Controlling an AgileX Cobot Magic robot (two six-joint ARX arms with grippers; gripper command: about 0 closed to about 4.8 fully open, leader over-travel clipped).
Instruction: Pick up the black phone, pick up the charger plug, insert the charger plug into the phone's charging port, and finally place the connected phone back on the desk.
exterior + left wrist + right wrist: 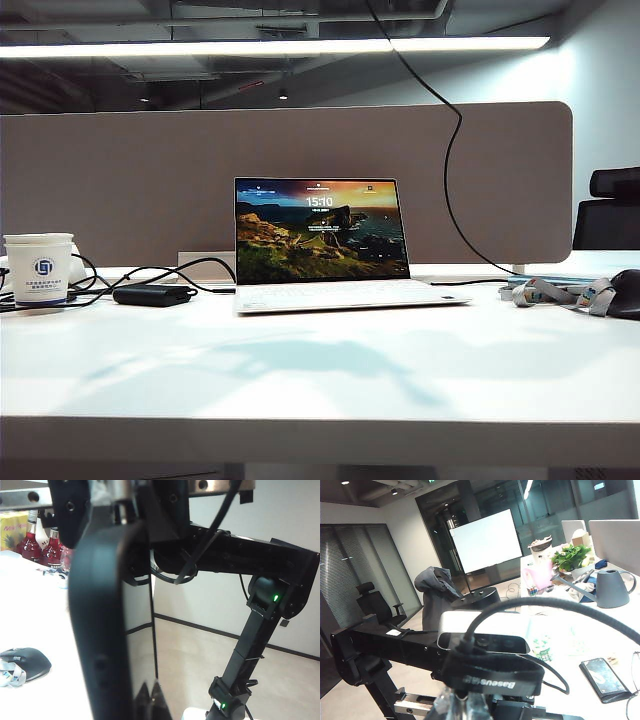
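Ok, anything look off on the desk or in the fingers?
Nothing stands out: left gripper holds the black phone edge-on, right gripper the charger plug, both outside the exterior view; on the desk, laptop and cup stand upright, nothing spilled.

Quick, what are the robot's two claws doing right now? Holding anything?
Left gripper: jaws shut on the black phone, held up in the air.
Right gripper: jaws shut; a thin black cable loops over it, whether gripped is unclear.

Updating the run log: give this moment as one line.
left gripper: shut on black phone | right gripper: shut on charger cable | plug inserted: cannot tell
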